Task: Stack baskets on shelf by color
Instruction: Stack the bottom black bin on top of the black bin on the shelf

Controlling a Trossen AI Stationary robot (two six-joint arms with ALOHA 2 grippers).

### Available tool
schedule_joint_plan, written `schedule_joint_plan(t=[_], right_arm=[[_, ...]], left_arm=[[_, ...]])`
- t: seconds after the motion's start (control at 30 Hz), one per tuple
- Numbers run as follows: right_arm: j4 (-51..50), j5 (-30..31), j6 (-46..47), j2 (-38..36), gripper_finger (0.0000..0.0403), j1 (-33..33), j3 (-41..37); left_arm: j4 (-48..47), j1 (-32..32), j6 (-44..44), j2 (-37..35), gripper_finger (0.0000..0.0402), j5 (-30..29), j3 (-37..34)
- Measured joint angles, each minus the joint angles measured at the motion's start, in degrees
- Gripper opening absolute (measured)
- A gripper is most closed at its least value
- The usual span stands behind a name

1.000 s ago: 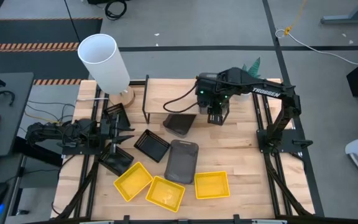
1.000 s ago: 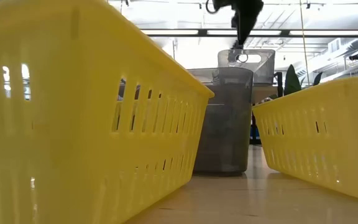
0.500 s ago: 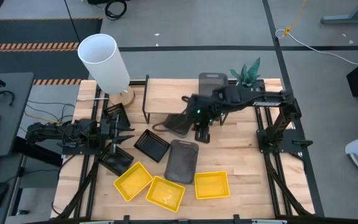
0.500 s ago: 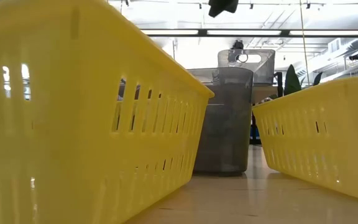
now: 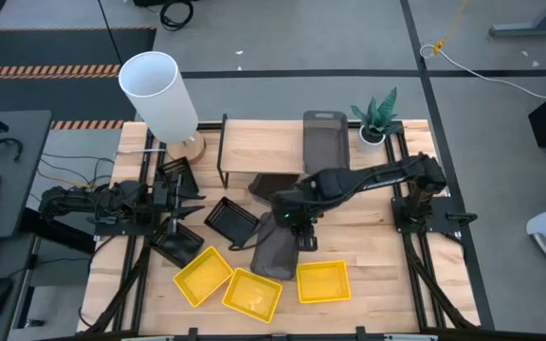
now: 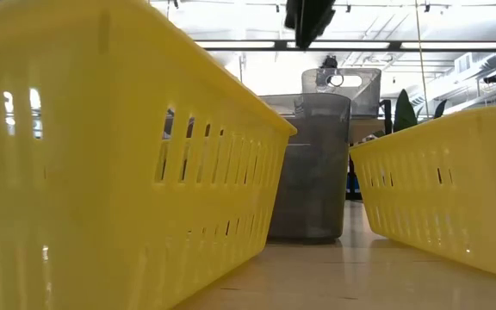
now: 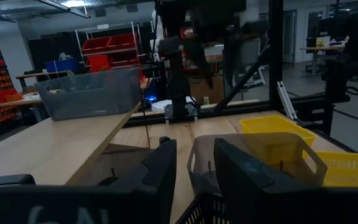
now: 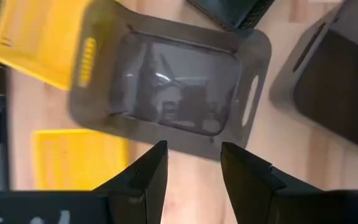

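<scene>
A dark grey basket [image 5: 275, 248] lies flat on the tabletop's middle, also seen in the right wrist view [image 8: 173, 87]. My right gripper [image 5: 301, 235] hangs open above its right side, fingers pointing down [image 8: 193, 152], touching nothing. A second grey basket [image 5: 325, 142] stands on the shelf [image 5: 254, 147]. A third grey basket [image 5: 271, 188] sits on the table by the shelf's front. Three yellow baskets [image 5: 202, 277], [image 5: 252, 294], [image 5: 322, 281] lie near the front edge. My left gripper [image 7: 199, 171] waits open at the table's left.
Black slotted baskets [image 5: 230, 220], [image 5: 176, 246], [image 5: 173, 175] lie on the left half, near my left arm. A white lamp [image 5: 159, 90] stands at the far left corner and a small plant [image 5: 375, 114] at the far right. Bare wood shows right of the grey basket.
My right gripper has swung from the shelf's right end toward the table's near edge and left, sinking and rolling a little, until it hangs over the grey basket in the middle. It has stayed open. The grey basket on the shelf has come into view.
</scene>
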Motion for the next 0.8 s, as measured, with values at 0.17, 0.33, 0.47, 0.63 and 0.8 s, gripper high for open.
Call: schedule_joint_plan(t=[0.17, 0.33, 0.47, 0.63, 0.8], right_arm=[[1.2, 1.2, -2.1, 4.8, 0.0154, 0.0, 0.0], [1.2, 1.6, -4.8, 9.3, 0.0163, -0.4, 0.0], [0.9, 5.3, -4.2, 10.7, 0.0185, -0.6, -0.1], [1.2, 9.1, -2.5, 10.8, 0.0222, -1.0, 0.0], [1.2, 11.4, -0.3, 10.8, 0.0261, -1.8, -0.1]], left_arm=[[0.0, 0.0, 0.0, 0.0, 0.0114, 0.0, 0.0], [0.0, 0.0, 0.0, 0.0, 0.0114, 0.0, 0.0], [0.0, 0.0, 0.0, 0.0, 0.0114, 0.0, 0.0], [0.0, 0.0, 0.0, 0.0, 0.0114, 0.0, 0.0], [0.0, 0.0, 0.0, 0.0, 0.0114, 0.0, 0.0]])
